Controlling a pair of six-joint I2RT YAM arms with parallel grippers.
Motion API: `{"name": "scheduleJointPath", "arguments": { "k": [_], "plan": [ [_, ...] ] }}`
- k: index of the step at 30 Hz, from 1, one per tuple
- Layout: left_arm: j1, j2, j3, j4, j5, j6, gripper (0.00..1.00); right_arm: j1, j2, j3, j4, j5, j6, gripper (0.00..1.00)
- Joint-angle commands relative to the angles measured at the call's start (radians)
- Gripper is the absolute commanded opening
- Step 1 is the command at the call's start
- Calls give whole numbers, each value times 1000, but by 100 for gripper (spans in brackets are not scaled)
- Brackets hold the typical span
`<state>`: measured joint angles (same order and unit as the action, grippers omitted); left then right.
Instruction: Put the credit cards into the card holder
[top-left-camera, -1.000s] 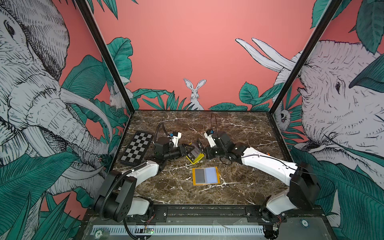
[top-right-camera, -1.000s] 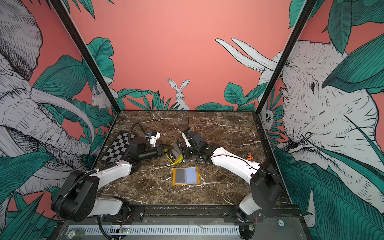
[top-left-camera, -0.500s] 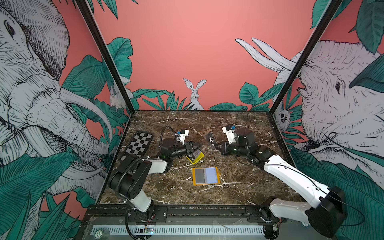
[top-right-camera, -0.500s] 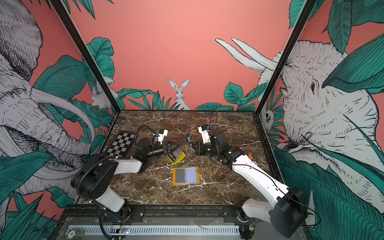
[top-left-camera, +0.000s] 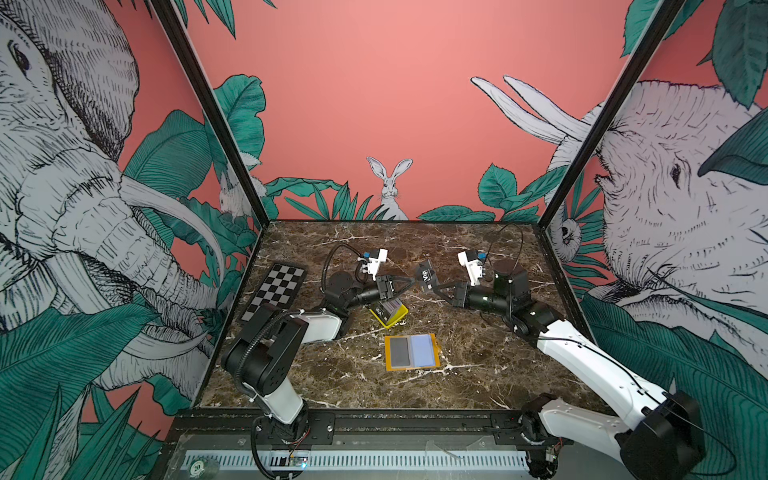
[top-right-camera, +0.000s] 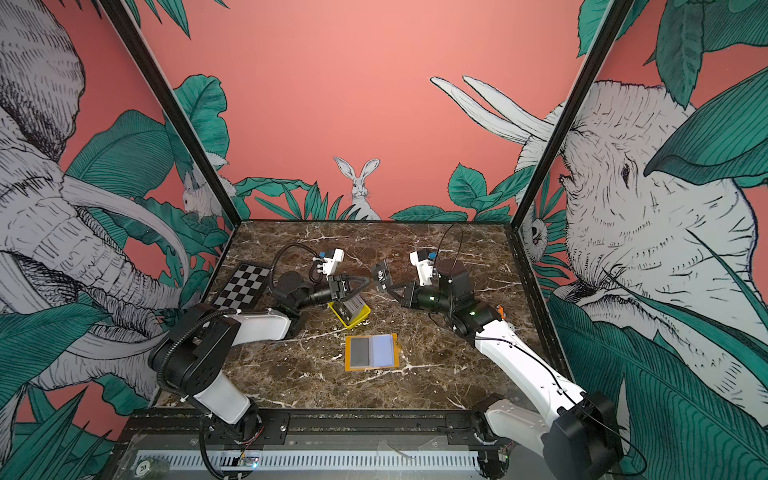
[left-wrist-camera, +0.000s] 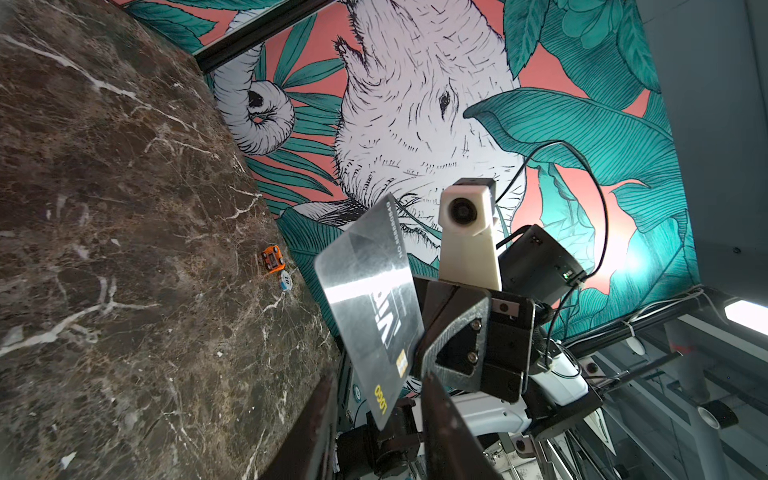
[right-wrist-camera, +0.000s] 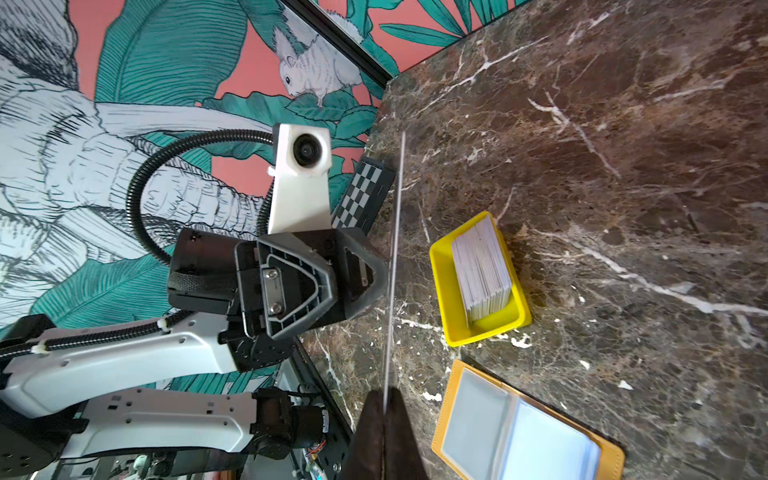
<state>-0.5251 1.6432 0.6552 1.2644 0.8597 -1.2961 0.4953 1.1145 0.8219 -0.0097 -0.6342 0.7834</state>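
- The brown marble-patterned tabletop carries everything, and the work is gathered near its middle.
- The right gripper is raised above the table and clamped on one thin black credit card with white "VIP" lettering. The card is held upright in the air, clear of the surface.
- The left gripper is positioned just beside that card, on its other side. Its jaws are parted. In the left wrist view the card's lower end is seen between them, not pinched. Whether a finger touches it cannot be told.
- The orange-yellow leather-like card holder is laid open and flat nearer the front, with its clear plastic sleeves facing up. One sleeve looks darker grey in both top views; whether a card is inside cannot be told.
- The bright yellow plastic tray is set just behind the holder, below the left gripper.
- The other credit cards, a thick stack stood on edge, are packed in that tray.
- The task is judged to be at an early stage. One card is lifted out and seemingly offered from one gripper to the other. It is not yet slid into a sleeve, and the whole stack is left to be moved.
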Motion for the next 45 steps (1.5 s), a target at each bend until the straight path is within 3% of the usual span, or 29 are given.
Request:
{"name": "scheduleJointPath", "arguments": {
  "k": [1,10,24,26,32,45],
  "plan": [
    [-2,5,24,68,21,-35,36,-4,-7,-2,107,-54,38,0],
    [-4,20,37,138,13,-101,31,-4,17,-39,188,-102,81,0],
    [-4,2,21,138,1,-115,7,3,52,-124,295,-110,137,0],
    [-4,0,20,123,-1,-109,4,9,53,-129,291,-107,135,4],
    [-1,-65,1,-90,9,35,0,58,26,-132,163,-26,57,15],
    [36,-338,-49,-688,44,331,0,284,-52,-222,-123,375,-62,17]
  ]
}}
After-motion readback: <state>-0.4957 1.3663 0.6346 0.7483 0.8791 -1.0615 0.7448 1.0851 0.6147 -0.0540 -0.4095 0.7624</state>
